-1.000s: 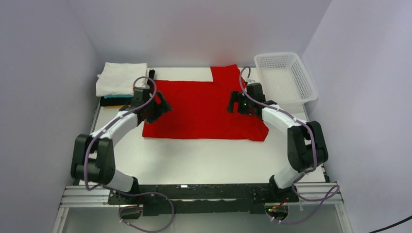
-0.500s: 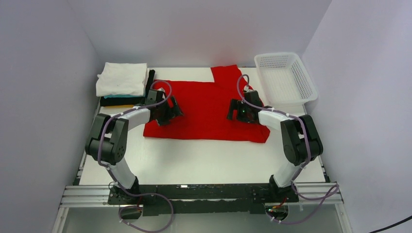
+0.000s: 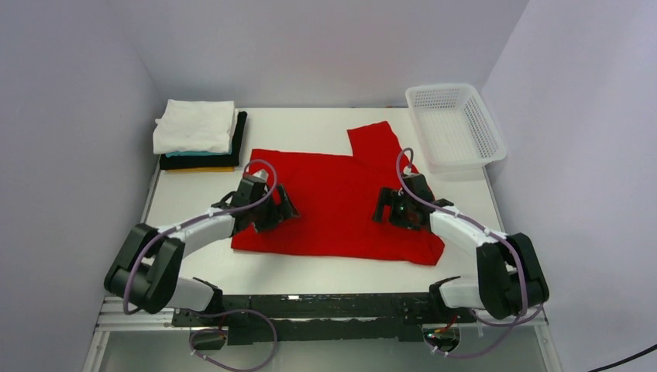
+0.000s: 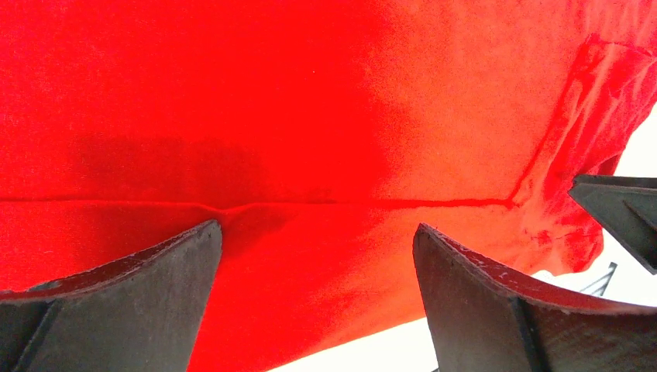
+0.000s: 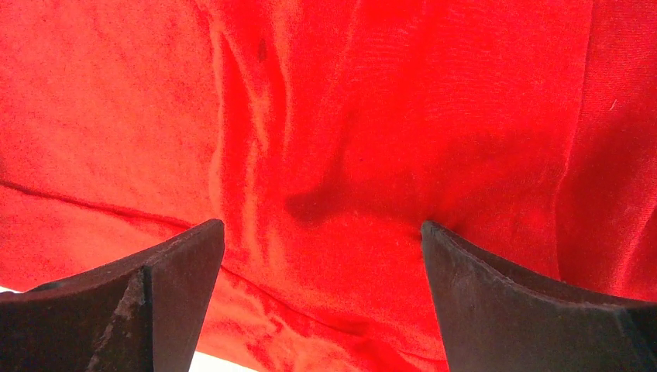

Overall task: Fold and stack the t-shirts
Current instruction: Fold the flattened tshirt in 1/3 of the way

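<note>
A bright red t-shirt [image 3: 333,203] lies spread flat on the white table, one sleeve [image 3: 370,139] pointing to the far side. My left gripper [image 3: 280,209] rests open on the shirt's left part. My right gripper [image 3: 385,208] rests open on its right part. In the left wrist view the gripper [image 4: 318,232] has its jaws wide apart with their tips down on red cloth [image 4: 310,116] close to a hem seam. The right gripper [image 5: 321,229] is just as wide, its tips pressing wrinkled red cloth [image 5: 387,116]. Folded t-shirts [image 3: 197,128] are stacked at the far left, white on top.
A white mesh basket [image 3: 455,124] stands at the far right corner. Bare white table [image 3: 310,124] shows beyond the shirt and along the near edge. Purple walls close in the left, right and back sides.
Both arms have drawn back toward the near edge, and the red shirt has slid with them, away from the back of the table. Both grippers stayed open.
</note>
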{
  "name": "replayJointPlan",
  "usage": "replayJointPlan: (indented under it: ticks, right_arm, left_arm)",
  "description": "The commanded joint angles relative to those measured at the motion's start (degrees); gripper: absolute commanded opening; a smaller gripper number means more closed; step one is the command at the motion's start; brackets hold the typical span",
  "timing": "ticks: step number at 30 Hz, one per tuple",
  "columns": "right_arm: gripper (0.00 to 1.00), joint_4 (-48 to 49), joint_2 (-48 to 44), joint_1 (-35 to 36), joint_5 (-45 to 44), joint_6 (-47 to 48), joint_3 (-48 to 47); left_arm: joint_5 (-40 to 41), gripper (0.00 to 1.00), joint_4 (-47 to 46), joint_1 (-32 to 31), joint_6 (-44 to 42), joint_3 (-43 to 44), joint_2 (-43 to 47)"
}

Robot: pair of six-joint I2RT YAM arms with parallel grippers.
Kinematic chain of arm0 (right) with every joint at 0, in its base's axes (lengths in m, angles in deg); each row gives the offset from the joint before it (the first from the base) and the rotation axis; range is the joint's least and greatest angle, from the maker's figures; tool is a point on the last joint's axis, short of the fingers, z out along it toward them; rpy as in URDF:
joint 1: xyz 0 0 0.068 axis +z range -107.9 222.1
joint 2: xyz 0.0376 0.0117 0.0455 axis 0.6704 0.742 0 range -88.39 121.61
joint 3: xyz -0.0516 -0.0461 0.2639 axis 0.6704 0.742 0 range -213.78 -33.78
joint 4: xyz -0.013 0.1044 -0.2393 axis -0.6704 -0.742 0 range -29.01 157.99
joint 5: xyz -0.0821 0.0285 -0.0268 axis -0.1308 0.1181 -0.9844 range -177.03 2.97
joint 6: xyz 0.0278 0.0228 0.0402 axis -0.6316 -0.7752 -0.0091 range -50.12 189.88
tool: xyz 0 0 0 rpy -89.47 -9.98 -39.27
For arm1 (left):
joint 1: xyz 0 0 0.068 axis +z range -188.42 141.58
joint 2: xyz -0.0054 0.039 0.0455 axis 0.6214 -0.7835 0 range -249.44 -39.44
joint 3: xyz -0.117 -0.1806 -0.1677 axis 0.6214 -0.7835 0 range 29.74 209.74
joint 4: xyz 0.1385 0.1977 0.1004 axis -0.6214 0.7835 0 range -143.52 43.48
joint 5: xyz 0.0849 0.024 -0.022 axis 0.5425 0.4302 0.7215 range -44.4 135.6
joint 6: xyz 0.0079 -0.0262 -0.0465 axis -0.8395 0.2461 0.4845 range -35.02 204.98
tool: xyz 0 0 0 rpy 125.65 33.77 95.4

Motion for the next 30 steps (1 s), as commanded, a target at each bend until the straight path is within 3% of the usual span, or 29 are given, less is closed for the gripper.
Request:
replayJointPlan:
  ticks: [1,7,10,13,21,25,30]
  right_arm:
    - [1.0,-10.6,-4.8,0.5,-1.1,0.1,3.4]
    - [1.0,-11.6,-8.5,1.5,2.7,0.7,4.6]
    - [1.0,-13.5,-9.2,1.6,-0.4,0.6,3.8]
    - [1.0,-12.0,-11.0,1.7,-0.3,0.7,4.0]
    - [1.0,-10.3,-17.2,1.6,-5.6,-0.3,-4.9]
    - [1.0,-6.1,-18.9,1.7,-10.3,-1.4,-8.3]
    - [1.0,1.5,-19.5,1.6,-9.6,-1.4,-6.9]
  left_arm:
    - [1.7,0.99,15.4,-4.0,6.9,-8.4,3.4]
    - [4.0,0.99,21.7,-7.2,11.8,-11.8,10.9]
    - [3.2,0.99,21.1,-8.6,13.9,-14.3,14.1]
    - [7.3,0.99,22.6,-8.6,13.5,-13.7,16.1]
    - [18.6,1.0,28.2,-8.2,4.7,6.9,14.0]
    - [24.7,0.99,29.9,-4.1,0.8,14.1,13.1]
    - [22.2,0.99,18.0,7.4,-6.2,14.6,11.1]
